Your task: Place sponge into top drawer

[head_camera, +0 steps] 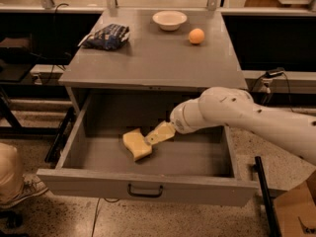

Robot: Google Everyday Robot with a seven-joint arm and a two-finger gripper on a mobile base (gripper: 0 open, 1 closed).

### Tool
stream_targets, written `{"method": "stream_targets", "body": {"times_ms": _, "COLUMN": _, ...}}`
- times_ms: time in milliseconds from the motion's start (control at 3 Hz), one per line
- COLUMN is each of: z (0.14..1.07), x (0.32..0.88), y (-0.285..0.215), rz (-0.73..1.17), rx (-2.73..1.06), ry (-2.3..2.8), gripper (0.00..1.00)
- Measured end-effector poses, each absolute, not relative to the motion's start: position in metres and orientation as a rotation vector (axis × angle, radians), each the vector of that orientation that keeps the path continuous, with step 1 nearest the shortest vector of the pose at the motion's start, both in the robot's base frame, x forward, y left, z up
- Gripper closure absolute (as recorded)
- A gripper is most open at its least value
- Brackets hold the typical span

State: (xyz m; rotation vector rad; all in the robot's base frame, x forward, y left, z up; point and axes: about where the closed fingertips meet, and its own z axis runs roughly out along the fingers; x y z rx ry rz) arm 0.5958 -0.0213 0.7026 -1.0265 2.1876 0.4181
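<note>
The pale yellow sponge (137, 144) lies on the floor of the open top drawer (148, 185), left of centre. The drawer is pulled far out, and its grey front carries a small dark handle (145, 191). My gripper (157, 134) reaches down into the drawer from the right on the white arm (232, 113). Its pale fingertips (161, 132) sit at the sponge's right edge. The gripper is open and the sponge rests on the drawer floor, not lifted.
On the grey cabinet top (153, 58) stand a white bowl (169, 19), a small orange ball (196, 36) and a dark blue bag (105, 36). A person's shoe and knee (15, 181) are at the lower left. A cardboard box (296, 211) is at the lower right.
</note>
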Motion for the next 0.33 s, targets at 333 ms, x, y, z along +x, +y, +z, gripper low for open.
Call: {"method": "stream_targets", "body": {"times_ms": 333, "z": 0.7261, "x": 0.5791, "y": -0.0926, "rz": 0.337, "rx": -0.867, "ry": 2.232, "gripper": 0.0}}
